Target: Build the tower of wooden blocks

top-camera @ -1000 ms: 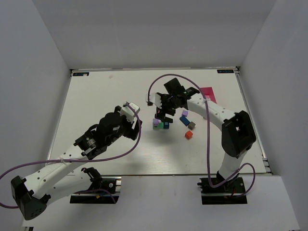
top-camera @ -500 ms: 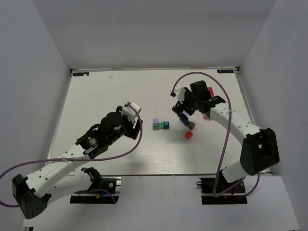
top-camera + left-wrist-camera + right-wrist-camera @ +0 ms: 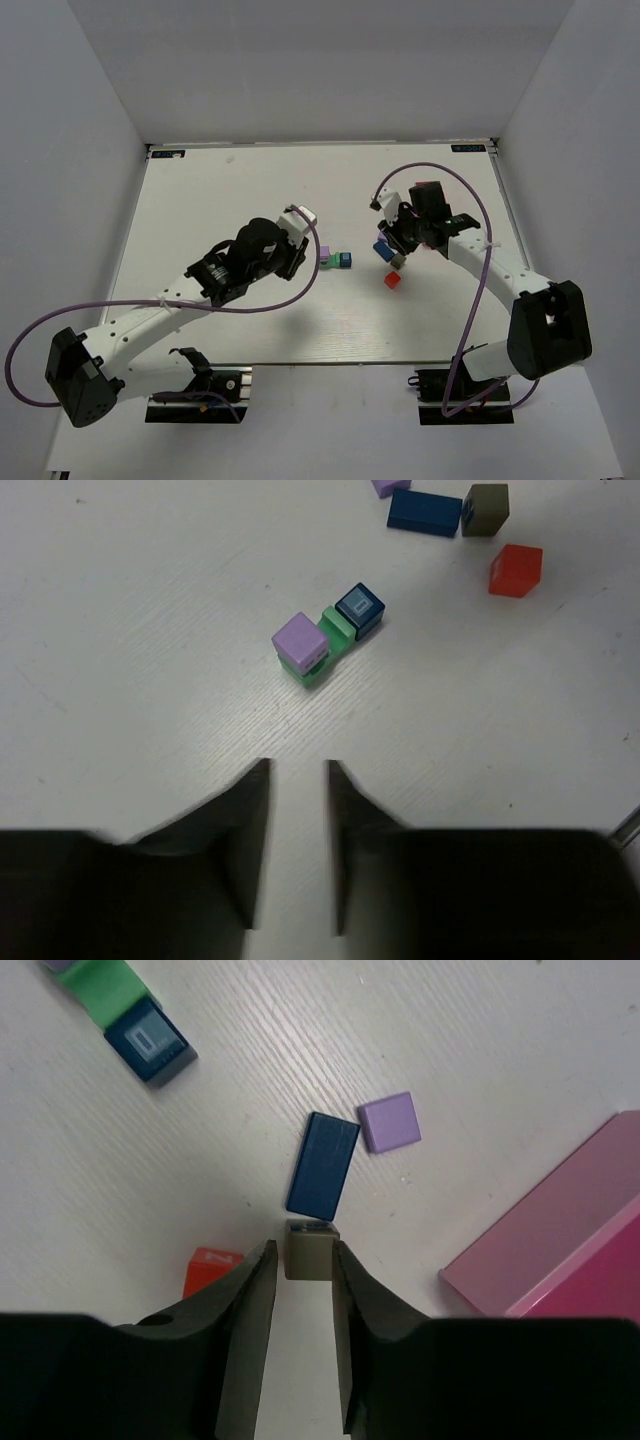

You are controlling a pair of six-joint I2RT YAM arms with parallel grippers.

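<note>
From above, the wood block tower [image 3: 334, 260] is only a low cluster near the middle of the desk [image 3: 220, 200], with the left end effector [image 3: 300, 258] just beside it on the left. The right end effector [image 3: 399, 252] is down over the loose pieces to the right: a grey-brown cube [image 3: 398, 261], a dark blue bar [image 3: 381, 249] and a red cube [image 3: 392, 281]. The left wrist view shows that end effector's jaws a narrow slit apart with nothing between them. The tower lies ahead of them and apart: a purple cube sits on one end of a green block, and a blue cube touches the other end. In the right wrist view the jaws have narrowed onto the grey-brown cube, which fills the gap at their tips and rests on the desk. The dark blue bar is just beyond it, a loose lilac cube [image 3: 388, 1122] is beside that, and a pink box [image 3: 560, 1230] is off to the right. These cubes look light, rigid and smooth-painted, so they may slip or twist. They are best pinched squarely across two opposite flat faces near the middle. The started tower would probably shift at a light nudge.
</note>
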